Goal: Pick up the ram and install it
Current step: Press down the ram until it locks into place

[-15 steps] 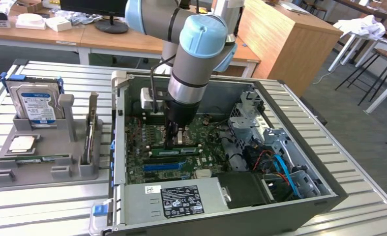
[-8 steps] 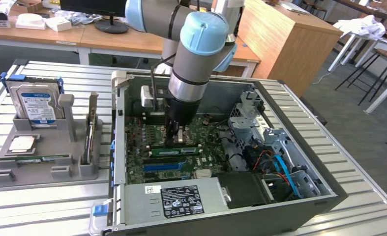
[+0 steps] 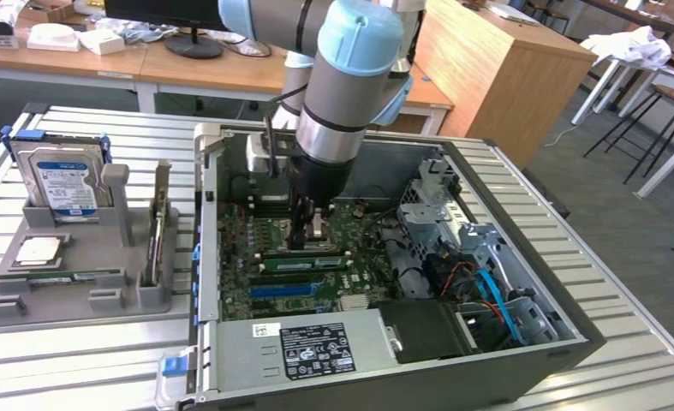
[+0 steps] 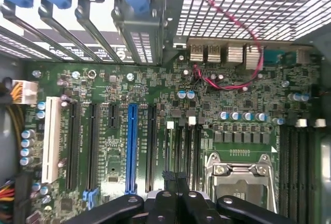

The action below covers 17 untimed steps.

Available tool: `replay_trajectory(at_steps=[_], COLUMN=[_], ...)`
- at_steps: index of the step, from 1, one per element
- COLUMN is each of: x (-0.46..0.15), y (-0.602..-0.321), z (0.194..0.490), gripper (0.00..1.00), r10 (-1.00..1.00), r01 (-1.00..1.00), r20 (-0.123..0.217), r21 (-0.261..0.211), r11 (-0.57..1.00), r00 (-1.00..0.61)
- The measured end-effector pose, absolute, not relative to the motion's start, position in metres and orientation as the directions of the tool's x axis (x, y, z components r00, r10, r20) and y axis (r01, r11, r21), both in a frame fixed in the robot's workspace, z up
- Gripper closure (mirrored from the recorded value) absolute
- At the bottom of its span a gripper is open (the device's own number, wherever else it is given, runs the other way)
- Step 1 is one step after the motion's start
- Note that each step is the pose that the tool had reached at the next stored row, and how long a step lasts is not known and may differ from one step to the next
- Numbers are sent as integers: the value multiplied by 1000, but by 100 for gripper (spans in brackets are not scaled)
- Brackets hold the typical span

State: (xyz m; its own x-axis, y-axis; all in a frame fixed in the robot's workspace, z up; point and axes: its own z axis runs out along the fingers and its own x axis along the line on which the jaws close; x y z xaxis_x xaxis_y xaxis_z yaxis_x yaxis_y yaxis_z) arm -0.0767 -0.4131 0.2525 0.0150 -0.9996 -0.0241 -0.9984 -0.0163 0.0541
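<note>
One green stick, the ram (image 3: 302, 259), lies lengthwise among the memory slots of the motherboard (image 3: 240, 248) – just on the near side of the processor socket (image 3: 319, 224), inside the open computer case (image 3: 565, 342). Whether it is fully seated you cannot tell from here.

Your claw (image 3: 309, 244) hangs straight down over it, fingertips pressed together with nothing clamped between them. The tips stand at the ram's upper edge, but the exterior view does not settle whether they touch it. From the wrist you see the claw (image 4: 173, 175) poised above the narrow black slots, with the socket's metal frame (image 4: 240, 177) just beside it and a long blue expansion slot (image 4: 130, 149) further off on the other side.

Empty black slots sit parallel to the ram, slightly nearer, and a blue slot (image 3: 279, 291) lies nearer still. The power supply (image 3: 313, 347) fills the case's near edge.

Well apart, toward the exterior view's left, a grey tray (image 3: 0, 312) rests on the slatted counter (image 3: 86, 368) – it carries an upright hard drive (image 3: 65, 180) and a small square silver chip (image 3: 39, 250).
</note>
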Motion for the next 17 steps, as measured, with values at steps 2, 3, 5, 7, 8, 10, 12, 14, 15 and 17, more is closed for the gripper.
replay_trajectory(at_steps=[2, 3, 5, 7, 8, 10, 12, 14, 15, 17], x=[-77, -77, -77, -77, -77, -77, -77, -77, -77, -77], y=[-413, -413, -413, -413, -413, -413, -413, -413, -413, -413], z=[258, 261, 266, 270, 272, 276, 280, 283, 284, 286], gripper=[90, 90, 90, 90, 90, 90, 90, 90, 90, 90], r10=[-1000, -1000, -1000, -1000, -1000, -1000, -1000, -1000, -1000, -1000], r01=[-998, -998, -998, -998, -998, -998, -998, -998, -998, -998], r20=[-24, -24, -24, -24, -24, -24, -24, -24, -24, -24], r21=[54, 54, 54, 54, 54, 54, 54, 54, 54, 54], r11=[-16, -16, -16, -16, -16, -16, -16, -16, -16, -16], r00=[15, 15, 15, 15, 15, 15, 15, 15, 15, 15])
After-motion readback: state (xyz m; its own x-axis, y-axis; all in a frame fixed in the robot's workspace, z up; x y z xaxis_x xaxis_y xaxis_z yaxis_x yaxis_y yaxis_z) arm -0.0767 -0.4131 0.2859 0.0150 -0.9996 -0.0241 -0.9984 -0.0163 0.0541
